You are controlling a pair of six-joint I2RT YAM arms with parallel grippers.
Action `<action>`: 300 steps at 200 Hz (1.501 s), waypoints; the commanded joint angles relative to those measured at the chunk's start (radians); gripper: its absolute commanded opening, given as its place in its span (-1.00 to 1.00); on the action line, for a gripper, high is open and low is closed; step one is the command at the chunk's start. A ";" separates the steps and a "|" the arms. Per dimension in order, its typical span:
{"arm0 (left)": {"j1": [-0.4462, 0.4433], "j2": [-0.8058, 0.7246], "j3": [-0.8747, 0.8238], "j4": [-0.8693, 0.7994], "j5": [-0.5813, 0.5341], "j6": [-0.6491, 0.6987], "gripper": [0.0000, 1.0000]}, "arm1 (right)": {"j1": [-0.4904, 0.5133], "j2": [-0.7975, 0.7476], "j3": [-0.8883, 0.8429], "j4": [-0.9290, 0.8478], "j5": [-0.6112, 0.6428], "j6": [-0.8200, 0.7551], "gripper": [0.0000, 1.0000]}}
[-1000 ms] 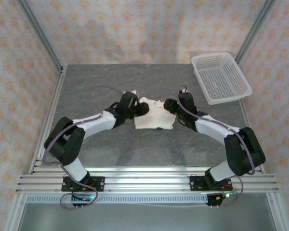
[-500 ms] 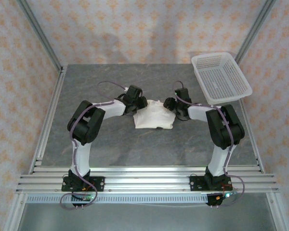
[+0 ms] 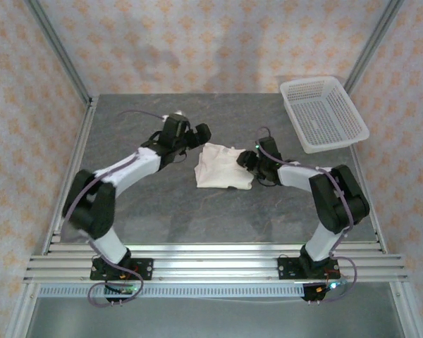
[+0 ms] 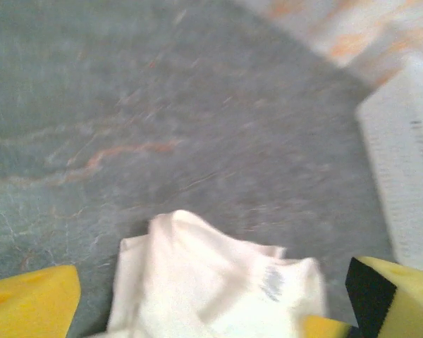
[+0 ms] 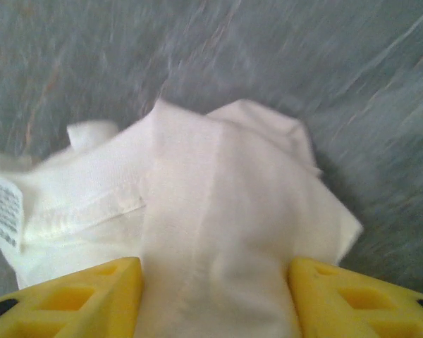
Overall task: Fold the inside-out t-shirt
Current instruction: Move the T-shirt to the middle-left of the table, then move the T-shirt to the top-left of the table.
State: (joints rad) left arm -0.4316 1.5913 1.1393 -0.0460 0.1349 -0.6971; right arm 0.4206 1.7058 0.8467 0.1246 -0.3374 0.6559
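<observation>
Change since the earlier frame: the left tool (image 3: 198,134) has come off the left edge of the plain white thin-cotton t-shirt (image 3: 224,167) and moved slightly up and to the left, its arm now stretched out low rather than folded high. The right tool (image 3: 248,159) has shifted slightly nearer and remains at the shirt's right edge.

Item 1. T-shirt: a compact, roughly square bundle at the middle of the grey stone-patterned counter (image 3: 162,211), its position unchanged. A raised seam and a printed care label (image 5: 3,210) face outward.

Item 2. Left tool: jaws wide apart, holding nothing. The bundle lies below its yellow fingertips (image 4: 29,304), clear of them.

Item 3. Right tool: jaws apart, straddling the cloth. The fabric lies flat between the yellow fingers (image 5: 81,296), with no pinch evident.

Item 4. White plastic mesh basket (image 3: 324,114): far right, well apart from the bundle.

Assessment: the left release suggests a fold has just been laid down. Folding looks well advanced, with perhaps a last tidy remaining.
</observation>
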 commanded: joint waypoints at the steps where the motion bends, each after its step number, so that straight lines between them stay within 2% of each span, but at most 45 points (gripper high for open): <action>1: -0.022 -0.149 -0.087 -0.092 -0.076 0.056 1.00 | 0.077 0.063 0.024 0.087 -0.019 0.069 0.00; 25: -0.024 -0.281 -0.177 -0.178 -0.108 0.054 1.00 | 0.178 0.150 0.129 0.112 0.020 0.100 -0.16; 49: -0.024 -0.424 -0.285 -0.249 -0.190 0.037 1.00 | 0.277 0.295 0.297 0.146 0.072 0.161 -0.16; 73: 0.002 -0.541 -0.385 -0.322 -0.309 -0.020 1.00 | 0.360 0.493 0.543 0.197 0.077 0.239 -0.18; 95: 0.075 -0.600 -0.423 -0.392 -0.271 -0.099 1.00 | 0.434 0.600 0.725 0.180 0.106 0.304 -0.15; 111: 0.093 -0.648 -0.451 -0.412 -0.264 -0.150 1.00 | 0.456 0.591 0.800 0.125 0.105 0.276 -0.09; 123: 0.094 -0.684 -0.468 -0.429 -0.273 -0.211 0.97 | 0.449 0.527 0.762 0.118 0.133 0.254 -0.03; 146: 0.095 -0.745 -0.521 -0.450 -0.289 -0.366 0.87 | 0.397 0.336 0.570 0.146 0.171 0.217 0.07; 171: 0.103 -0.768 -0.619 -0.393 -0.290 -0.555 0.78 | 0.324 0.125 0.353 0.170 0.137 0.201 0.13; 187: 0.136 -0.721 -0.648 -0.317 -0.232 -0.586 0.75 | 0.310 -0.007 0.225 0.182 0.160 0.172 0.14; 208: 0.194 -0.612 -0.636 -0.227 -0.132 -0.556 0.72 | 0.309 -0.132 0.145 0.099 0.218 0.114 0.14; 228: 0.243 -0.529 -0.659 -0.090 -0.070 -0.577 0.68 | 0.310 -0.188 0.095 0.054 0.266 0.081 0.14; 239: 0.253 -0.492 -0.656 -0.048 -0.084 -0.576 0.66 | 0.308 -0.200 0.080 0.041 0.276 0.077 0.14; 251: 0.272 -0.436 -0.643 -0.031 -0.092 -0.584 0.61 | 0.307 -0.199 0.074 0.030 0.278 0.084 0.14; 300: 0.364 -0.223 -0.591 0.138 -0.002 -0.591 0.31 | 0.294 -0.171 0.110 -0.011 0.277 0.064 0.13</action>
State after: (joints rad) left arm -0.0963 1.3041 0.4961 -0.0277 0.0990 -1.2835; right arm 0.7250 1.5215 0.9276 0.1532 -0.0925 0.7540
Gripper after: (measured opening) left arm 0.680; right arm 0.569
